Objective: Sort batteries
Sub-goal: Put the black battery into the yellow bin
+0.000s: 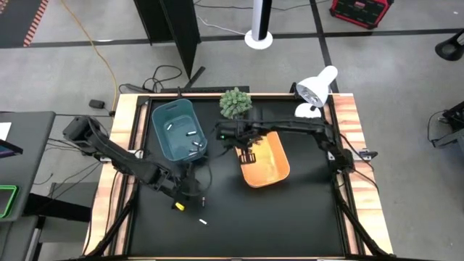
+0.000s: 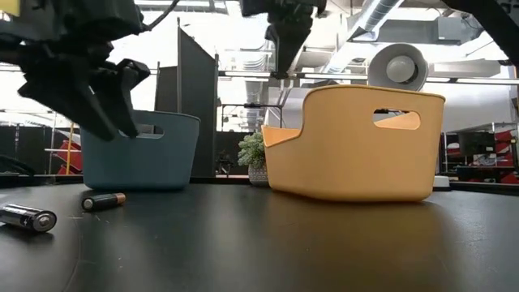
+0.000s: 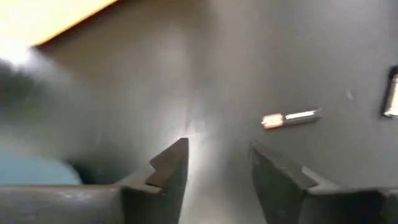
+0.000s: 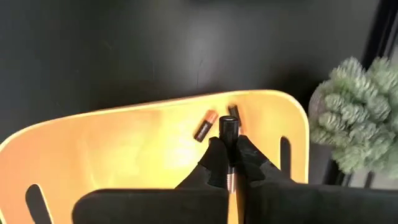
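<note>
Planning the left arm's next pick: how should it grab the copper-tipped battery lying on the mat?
Have the left gripper take the copper-tipped battery mid-body from straight above, closing across its round sides: it lies flat on the mat, nothing touching it.

The high view looks straight down on the whole table (image 1: 304,217). The low view sits at tabletop level, facing the orange bin (image 2: 353,142), which the close right wrist view shares. The left wrist view hovers near the tabletop.
</note>
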